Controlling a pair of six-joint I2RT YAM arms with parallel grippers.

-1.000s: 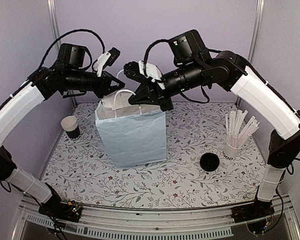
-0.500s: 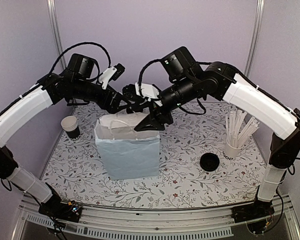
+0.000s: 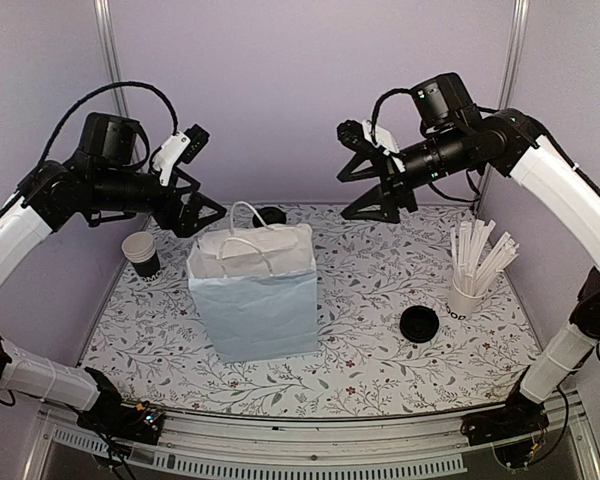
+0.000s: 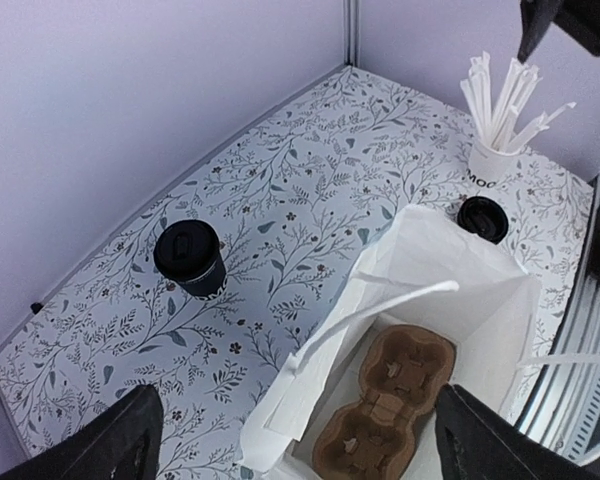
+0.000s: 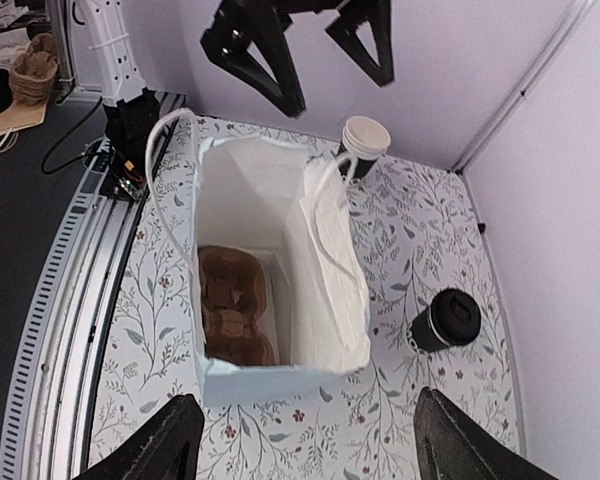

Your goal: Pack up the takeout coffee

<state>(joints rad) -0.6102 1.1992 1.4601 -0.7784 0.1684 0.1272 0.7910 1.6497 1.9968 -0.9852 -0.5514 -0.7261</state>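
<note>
We find both grippers raised above the worktop [image 3: 380, 365], jaws spread wide and nothing held. The left gripper [image 4: 298, 400] and right gripper [image 5: 305, 400] each look down into the bag [image 3: 252, 300], which stands upright below and between them. Its mouth is open and the carrier [image 5: 235, 310] lies flat on its floor. The lidded cup [image 4: 188, 258] stands upright on the worktop, below the grippers on the far side of the bag, near it but apart. An open cup [image 3: 142, 253] stands below the left gripper to its outer side. A loose lid [image 3: 419, 324] lies below the right gripper toward the near edge, near the stirrers [image 3: 475, 265]. We judge that nothing is packed yet and that the step in hand is adjusting the bag with the left gripper. We advise then coming down beside the lidded cup with the jaws either side of the paper wall below the lid, then closing only until it is held, since paper crushes and a squeezed lid can pop. We cannot tell whether it is full, so it should be kept upright throughout. It should be lifted clear of the bag's rim and of the handles, which arch near the mouth, then lowered straight into a carrier well and released only when seated. The free gripper could steady the rim.
</note>
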